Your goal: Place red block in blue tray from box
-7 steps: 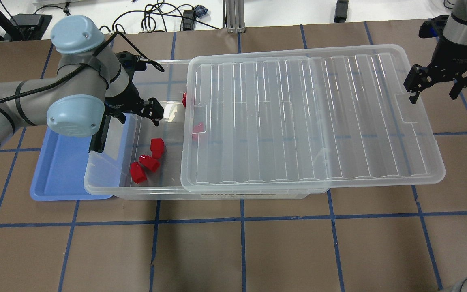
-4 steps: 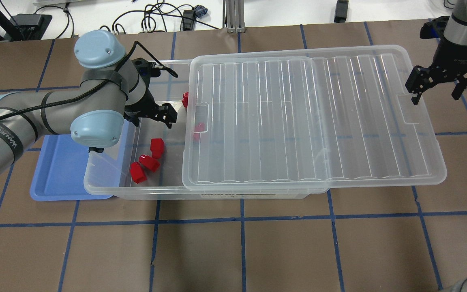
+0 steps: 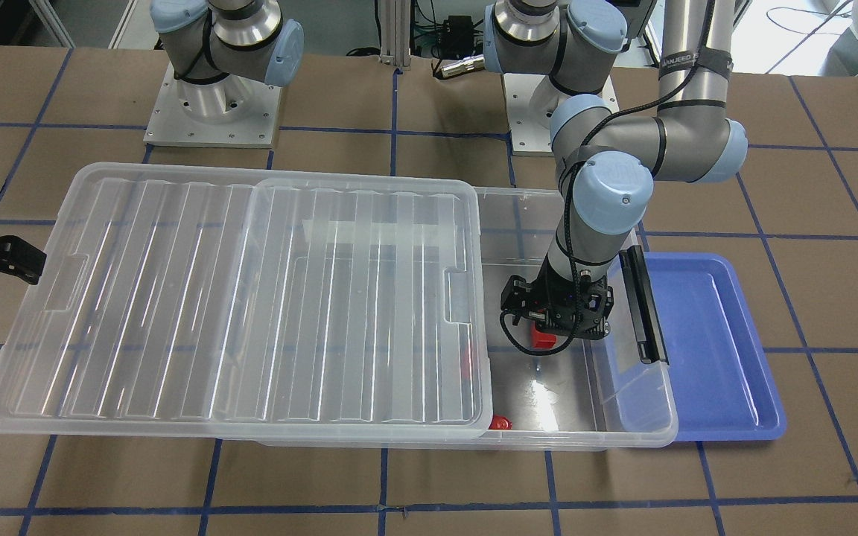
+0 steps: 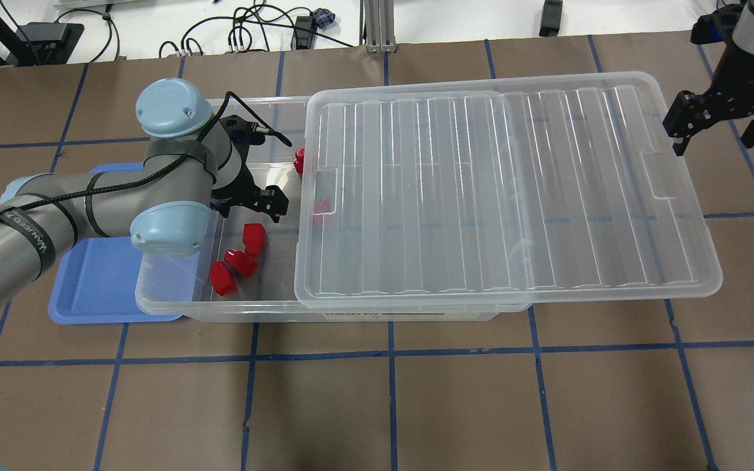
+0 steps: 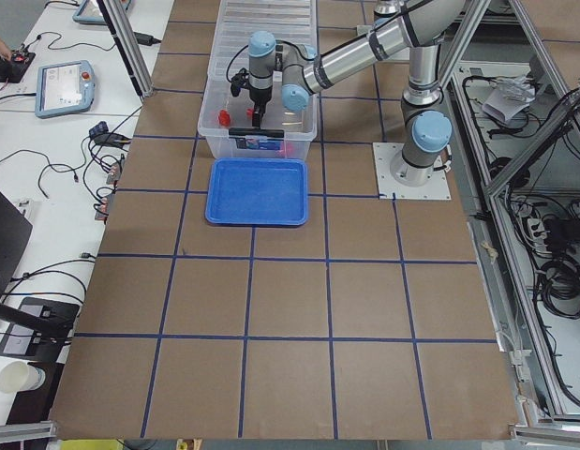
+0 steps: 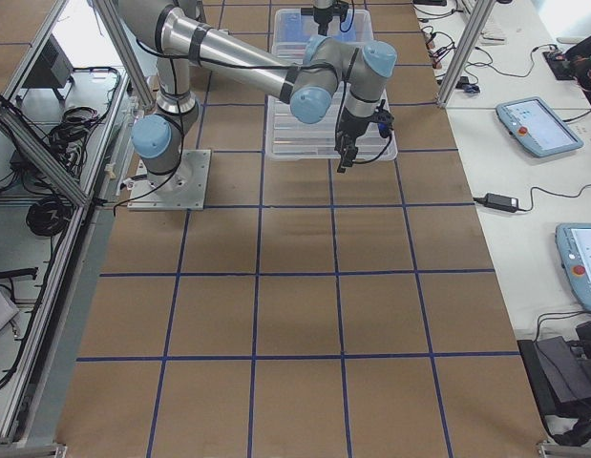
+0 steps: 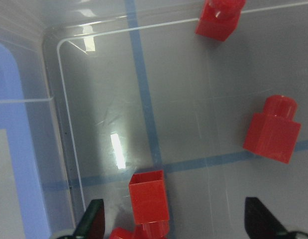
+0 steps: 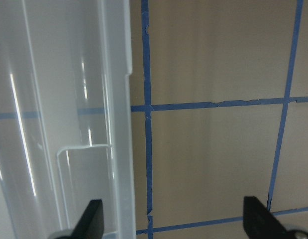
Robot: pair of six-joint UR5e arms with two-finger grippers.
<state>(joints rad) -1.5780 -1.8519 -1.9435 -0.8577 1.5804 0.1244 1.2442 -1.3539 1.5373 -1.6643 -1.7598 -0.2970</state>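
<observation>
The small bright red plastic block (image 7: 149, 195) lies on the floor of the large clear plastic box (image 4: 174, 297), in the uncovered end on my left; it sits low in my left wrist view, between the two dark fingertips (image 7: 91, 224) of my left gripper (image 7: 174, 225) and nearer one of them, with neither touching it; that gripper hangs over the open end with its fingers spread wide, gripping nothing; a second red block (image 4: 241, 261) touches the first, and a third red block (image 4: 222, 278) touches the second, toward the box's near wall; a fourth red block (image 7: 273, 130) lies apart by the lid's edge, and a fifth red block (image 7: 221, 20) sits near the far wall; the ribbed translucent lid (image 4: 501, 196) covers most of the box and overhangs it on my right; a black latch handle (image 3: 641, 305) stands at the open end; the shallow periwinkle-blue tray (image 4: 95, 288) lies just beside that end, on the brown table with its blue tape grid (image 4: 390, 392); my right gripper (image 8: 174, 224) hovers at the lid's far edge, fingers wide apart and holding nothing.
</observation>
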